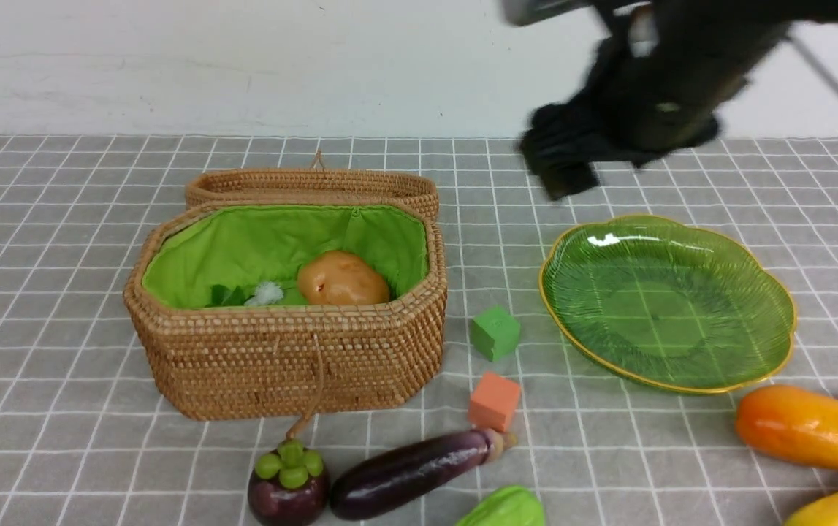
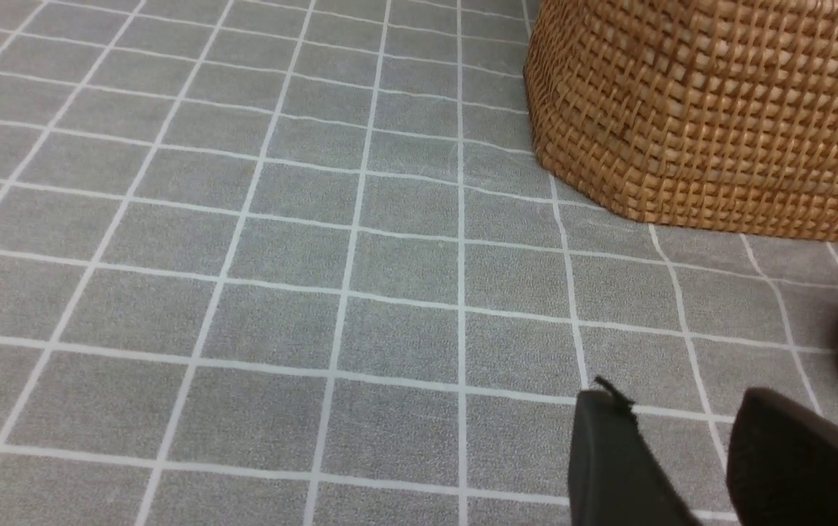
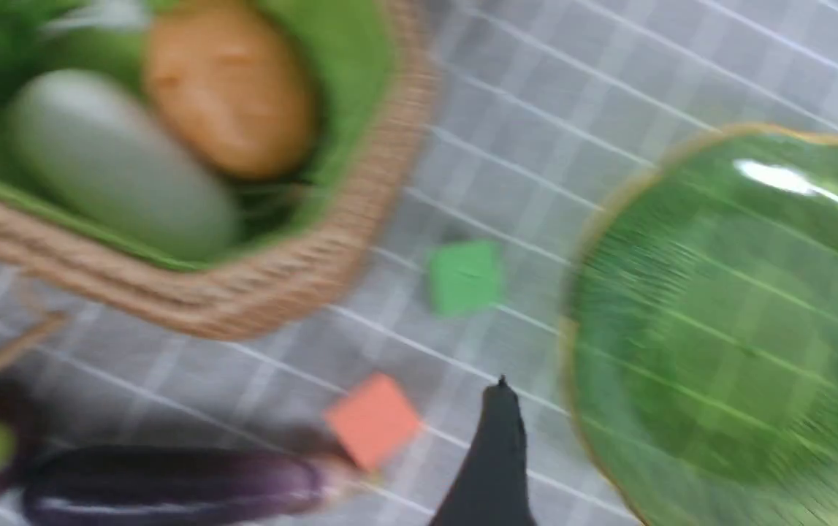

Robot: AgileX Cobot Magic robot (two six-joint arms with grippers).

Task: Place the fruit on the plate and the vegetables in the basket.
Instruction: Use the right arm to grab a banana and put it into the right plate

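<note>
Fingers (image 3: 495, 453) of R gripper (image 3: 682, 398) stand wide apart, empty, above plate (image 1: 667, 299), which holds 0 fruit. Nearest fruit, mango (image 1: 807, 427), lies robot-side of them, to R: grip across its narrow mid-body. L gripper (image 2: 682, 398) slightly parted, empty, mangosteen (image 1: 288, 486) just beside.

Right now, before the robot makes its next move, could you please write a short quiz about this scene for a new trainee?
1. True or false: the shallow green glass plate with the gold rim already holds a fruit.
2. Which thing lies inside the brown woven rattan basket? A) long yellow banana B) tan-orange lumpy potato C) small orange cube
3. Which long vegetable lies beside the round dark purple mangosteen?

Key:
1. False, the plate is bare.
2. B
3. The long purple eggplant.
</note>
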